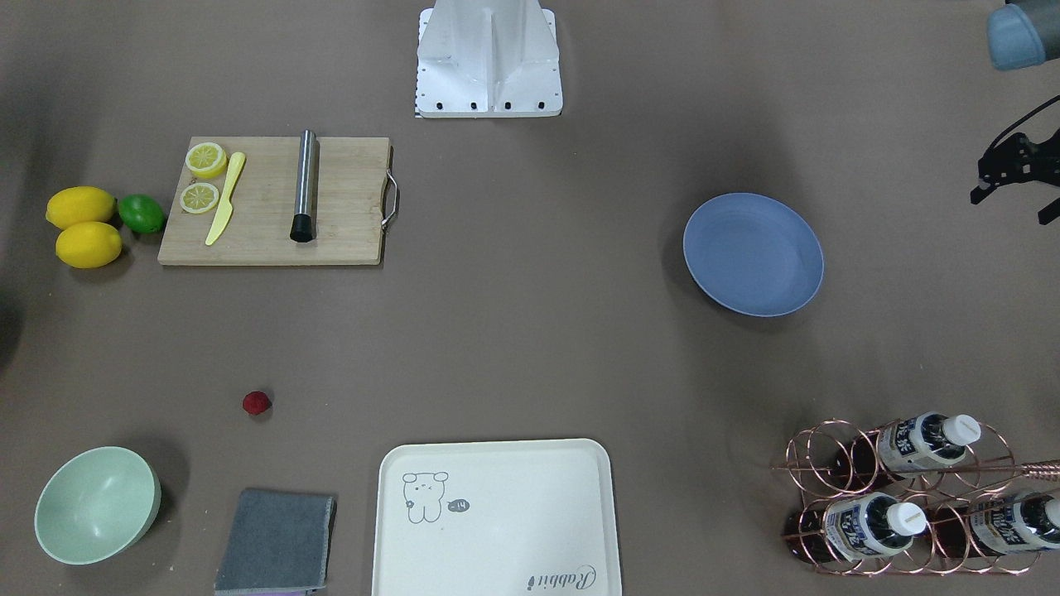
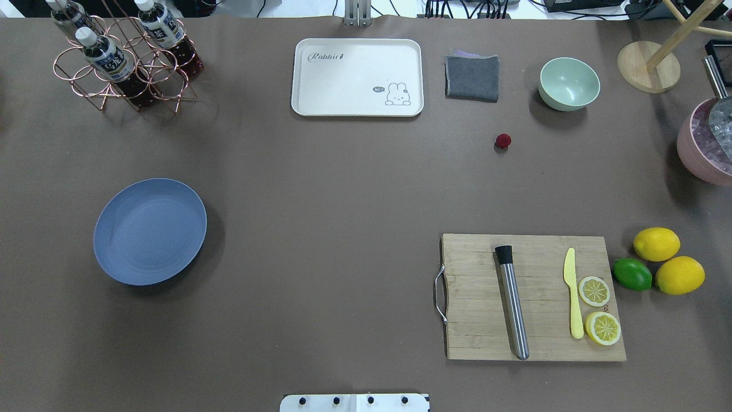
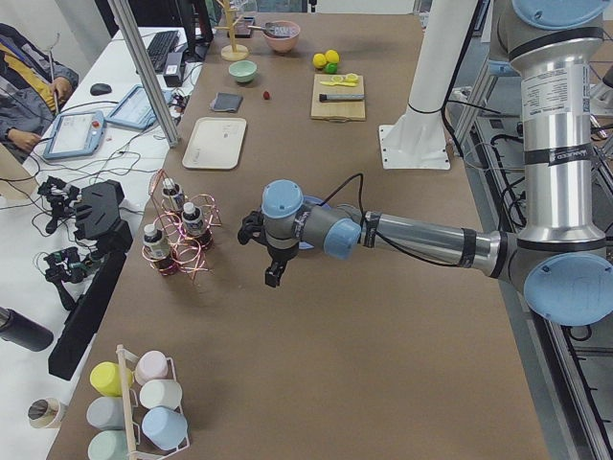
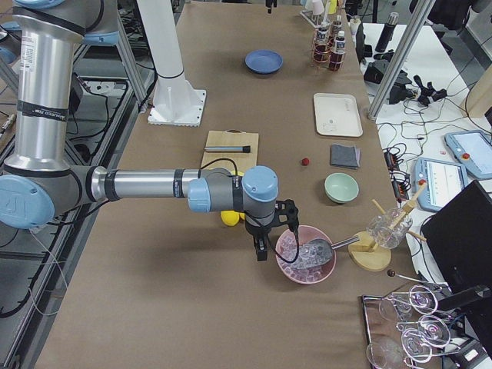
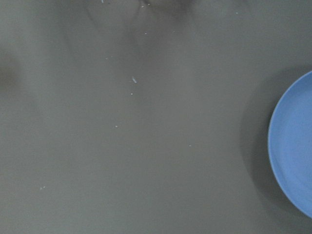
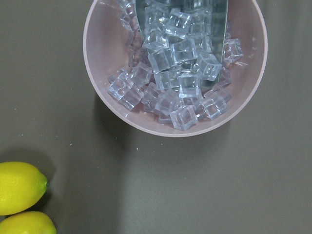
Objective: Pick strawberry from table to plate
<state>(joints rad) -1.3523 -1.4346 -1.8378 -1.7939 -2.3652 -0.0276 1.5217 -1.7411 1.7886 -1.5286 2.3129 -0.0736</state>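
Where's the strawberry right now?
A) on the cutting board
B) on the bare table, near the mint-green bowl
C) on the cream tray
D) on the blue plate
B: the strawberry lies on the table, a short way from the mint-green bowl, and the plate across the table holds nothing.

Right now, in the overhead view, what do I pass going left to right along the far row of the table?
Copper bottle rack → cream tray → grey cloth → mint-green bowl → round wooden stand base.
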